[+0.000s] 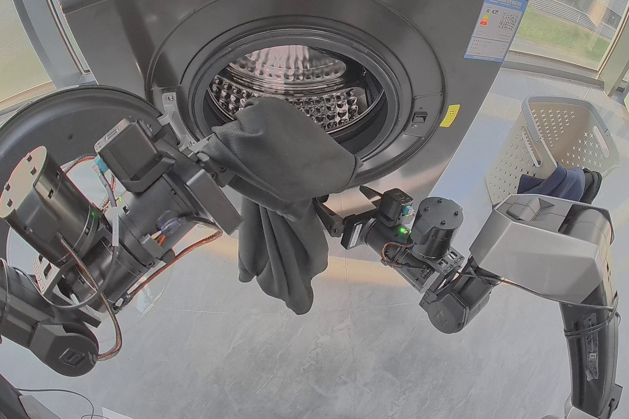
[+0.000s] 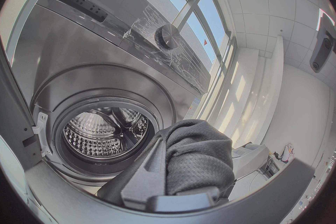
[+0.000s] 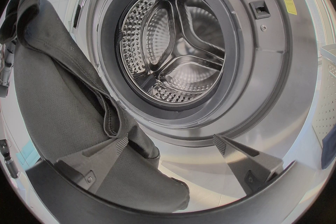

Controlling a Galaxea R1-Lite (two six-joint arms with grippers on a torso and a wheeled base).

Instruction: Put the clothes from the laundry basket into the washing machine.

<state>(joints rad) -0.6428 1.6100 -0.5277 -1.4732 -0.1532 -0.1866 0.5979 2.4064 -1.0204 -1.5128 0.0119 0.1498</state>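
While left jaws clench the garment (image 1: 282,165) before the open drum (image 1: 288,73), right jaws gape beneath.

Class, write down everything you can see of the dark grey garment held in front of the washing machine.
The dark grey garment looks like a fine, perforated knit with a stitched seam. It is bunched at the top, clamped in the left gripper before the lower rim of the washing machine's open drum, outside it. Its crumpled lower part hangs free above the floor. One fold lies against a finger of the open right gripper.
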